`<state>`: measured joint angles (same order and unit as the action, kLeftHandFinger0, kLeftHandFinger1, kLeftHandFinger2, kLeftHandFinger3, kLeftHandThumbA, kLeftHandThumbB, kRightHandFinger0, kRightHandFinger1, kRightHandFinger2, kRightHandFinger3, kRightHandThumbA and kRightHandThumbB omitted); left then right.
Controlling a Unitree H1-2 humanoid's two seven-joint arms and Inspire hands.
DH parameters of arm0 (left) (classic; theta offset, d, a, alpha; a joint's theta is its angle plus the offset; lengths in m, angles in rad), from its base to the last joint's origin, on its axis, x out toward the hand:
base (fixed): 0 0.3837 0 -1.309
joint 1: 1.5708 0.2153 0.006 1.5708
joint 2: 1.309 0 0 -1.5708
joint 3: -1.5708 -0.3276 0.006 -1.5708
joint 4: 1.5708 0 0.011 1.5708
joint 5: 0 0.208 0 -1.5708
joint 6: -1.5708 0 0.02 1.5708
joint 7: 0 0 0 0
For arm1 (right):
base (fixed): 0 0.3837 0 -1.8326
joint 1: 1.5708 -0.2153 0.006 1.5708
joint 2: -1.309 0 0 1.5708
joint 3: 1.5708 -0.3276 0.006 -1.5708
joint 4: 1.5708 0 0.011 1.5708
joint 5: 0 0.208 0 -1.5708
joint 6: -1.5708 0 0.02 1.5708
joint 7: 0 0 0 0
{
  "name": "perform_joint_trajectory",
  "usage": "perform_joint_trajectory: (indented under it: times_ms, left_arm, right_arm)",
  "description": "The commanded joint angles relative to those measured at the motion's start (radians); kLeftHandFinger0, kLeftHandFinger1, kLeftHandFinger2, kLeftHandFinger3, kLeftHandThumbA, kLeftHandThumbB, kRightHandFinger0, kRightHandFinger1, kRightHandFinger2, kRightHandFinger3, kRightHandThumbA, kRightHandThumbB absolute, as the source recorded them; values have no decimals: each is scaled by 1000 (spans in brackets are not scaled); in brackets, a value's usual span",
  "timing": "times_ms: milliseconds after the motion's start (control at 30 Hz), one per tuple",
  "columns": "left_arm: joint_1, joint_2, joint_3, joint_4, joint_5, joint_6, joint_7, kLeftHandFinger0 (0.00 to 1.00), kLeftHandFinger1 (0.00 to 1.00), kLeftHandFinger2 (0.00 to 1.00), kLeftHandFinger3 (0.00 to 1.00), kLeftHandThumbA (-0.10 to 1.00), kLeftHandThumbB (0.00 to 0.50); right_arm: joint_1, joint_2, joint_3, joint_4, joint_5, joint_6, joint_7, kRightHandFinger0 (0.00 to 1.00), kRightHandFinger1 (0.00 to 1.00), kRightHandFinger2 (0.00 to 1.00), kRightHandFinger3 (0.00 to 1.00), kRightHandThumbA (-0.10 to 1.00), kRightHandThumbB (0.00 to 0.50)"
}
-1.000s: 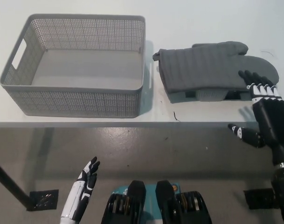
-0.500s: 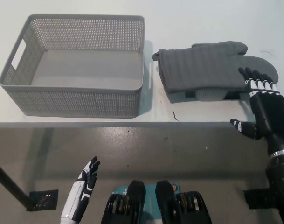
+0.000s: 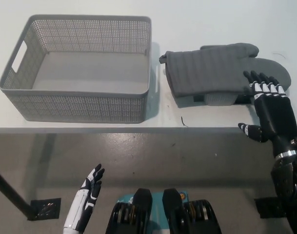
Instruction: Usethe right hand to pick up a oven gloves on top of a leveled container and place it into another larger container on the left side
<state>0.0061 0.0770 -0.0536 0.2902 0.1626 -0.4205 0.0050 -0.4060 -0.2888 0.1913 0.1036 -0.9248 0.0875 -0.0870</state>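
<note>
- Your right hand [image 3: 271, 108] hovers at the near right end of the oven glove [image 3: 221, 68], fingers spread wide and holding nothing; the fingertips [image 3: 259, 80] overlap the glove's edge, though you cannot tell from this view whether they touch it.
- The oven glove lies flat on top of a low container [image 3: 207, 99], of which only the near wall shows beneath it; the cuff points toward the basket, the thumb away from you.
- The basket [image 3: 75, 109], a larger grey perforated one with a handle slot, stands to the left of the glove, just beside it and apart, with nothing inside.
- Progress, as a judgement: you are at the reach stage. Nothing is grasped, lifted or moved yet. What is left is to close on the glove, raise it off the low container, carry it left over the basket rim and let go.
- Your left hand [image 3: 89, 192] rests low at the near left, below the table edge, fingers loosely straight and holding nothing.
- The table [image 3: 211, 19] is white and plain, with a small dark fleck near its front edge.
- Beyond the edge you see a grey floor [image 3: 163, 156], patches of dark tape and a thin black bar at the left.
</note>
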Motion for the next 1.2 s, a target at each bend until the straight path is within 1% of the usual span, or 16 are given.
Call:
perform_joint_trajectory:
  times_ms: [0, 200, 333, 500, 600, 667, 700, 733, 833, 1000, 1133, 1167]
  left_arm:
    - [-5, -2, 1, -4, -14, -40, 7, 1000, 1000, 1000, 1000, 1000, 156]
    - [-6, -2, 2, -4, -10, -42, 10, 1000, 1000, 1000, 1000, 1000, 142]
    - [-5, -2, 1, -7, -18, -35, 5, 1000, 1000, 1000, 1000, 1000, 148]
    - [-1, -4, 2, -6, -17, -44, 9, 1000, 1000, 1000, 1000, 1000, 134]
    - [-2, -3, 2, -4, -11, -46, 11, 1000, 1000, 1000, 1000, 1000, 147]
    - [-2, -4, 2, -5, -12, -43, 10, 1000, 1000, 1000, 1000, 1000, 144]
    - [-1, -3, 2, -5, -15, -45, 9, 1000, 1000, 1000, 1000, 1000, 132]
    - [0, -3, 2, -6, -20, -46, 6, 1000, 1000, 1000, 1000, 1000, 131]
    - [-1, -6, 5, -7, -21, -40, 10, 1000, 1000, 1000, 1000, 1000, 139]
    - [-5, -5, 7, -2, -21, -48, 13, 1000, 1000, 1000, 1000, 1000, 137]
    - [-5, -6, 8, -4, -19, -48, 15, 1000, 1000, 1000, 1000, 1000, 142]
    - [-5, -5, 8, -3, -18, -49, 15, 1000, 1000, 1000, 1000, 1000, 136]
  right_arm:
    - [-62, -17, 3, -14, -31, 17, -32, 1000, 1000, 1000, 1000, 1000, 195]
    - [-94, -28, 2, 5, -38, 17, -43, 1000, 1000, 1000, 1000, 1000, 190]
    - [-111, -28, 1, 35, -31, 12, -55, 1000, 1000, 1000, 1000, 1000, 193]
    - [-134, -23, 9, 70, -33, 23, -53, 1000, 1000, 1000, 1000, 1000, 213]
    - [-151, -18, 12, 97, -34, 30, -60, 1000, 1000, 1000, 1000, 1000, 213]
    - [-160, -15, 13, 112, -29, 31, -64, 1000, 1000, 1000, 1000, 1000, 215]
    - [-165, -13, 16, 120, -31, 36, -63, 1000, 1000, 1000, 1000, 1000, 217]
    - [-175, -12, 22, 138, -40, 37, -72, 1000, 1000, 1000, 1000, 1000, 216]
    - [-198, -7, 32, 167, -38, 47, -64, 1000, 1000, 1000, 1000, 1000, 215]
    - [-242, -2, 46, 247, -21, 32, -97, 1000, 1000, 1000, 1000, 1000, 210]
    - [-269, -2, 56, 279, -26, 60, -88, 1000, 1000, 1000, 1000, 1000, 228]
    - [-281, -1, 56, 294, -24, 71, -84, 1000, 1000, 1000, 1000, 1000, 221]
